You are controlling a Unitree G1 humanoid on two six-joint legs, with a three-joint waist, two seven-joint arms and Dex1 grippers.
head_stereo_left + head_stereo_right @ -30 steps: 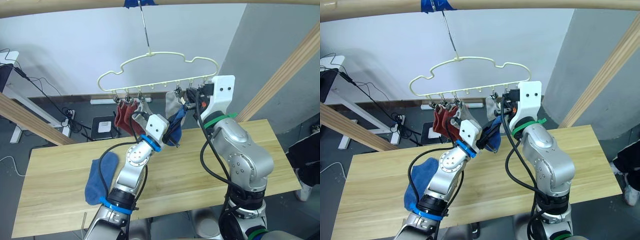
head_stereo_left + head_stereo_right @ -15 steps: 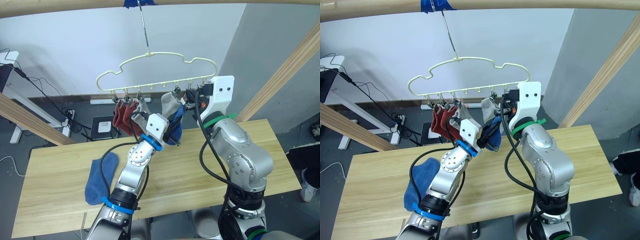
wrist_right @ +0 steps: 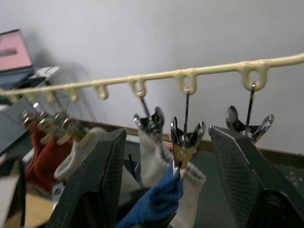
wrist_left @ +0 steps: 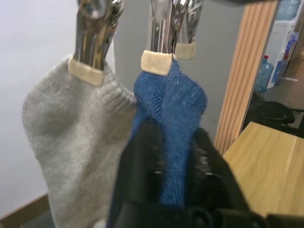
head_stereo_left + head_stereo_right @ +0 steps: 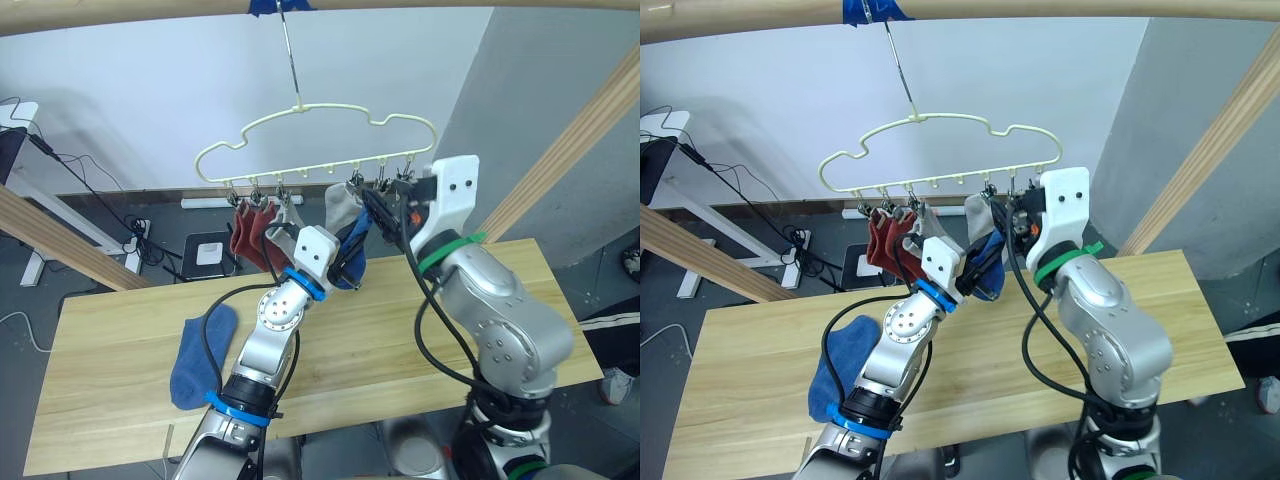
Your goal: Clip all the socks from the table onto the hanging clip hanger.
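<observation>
Your left gripper (image 4: 172,156) is raised above the table (image 5: 400,330) and closed on a blue sock (image 4: 175,109); in the left wrist view the two black fingers (image 4: 142,152) pinch the fabric from both sides. Directly above the fingertips, the top edge of that blue sock sits in a metal clip (image 4: 159,33) of the clip hanger (image 5: 300,125). Just beside the held sock, on the side away from the wooden post (image 4: 242,71), a light grey sock (image 4: 71,133) hangs from the neighbouring clip. Your right gripper (image 3: 166,185) is partly open just below the hanger's bar; the clip holding the blue sock hangs between its two fingers, apart from both. One empty clip (image 3: 249,124) hangs above the right-hand finger. Further along the bar, beyond the left gripper, two rust red socks (image 5: 250,235) hang close together, with a second light grey sock (image 5: 283,222) next to them. A second blue sock (image 5: 198,352) lies flat on the table, below and to the left of the left gripper, near the left forearm. The hanger's hook (image 5: 290,55) is hung from a wooden beam (image 5: 120,15) overhead.
</observation>
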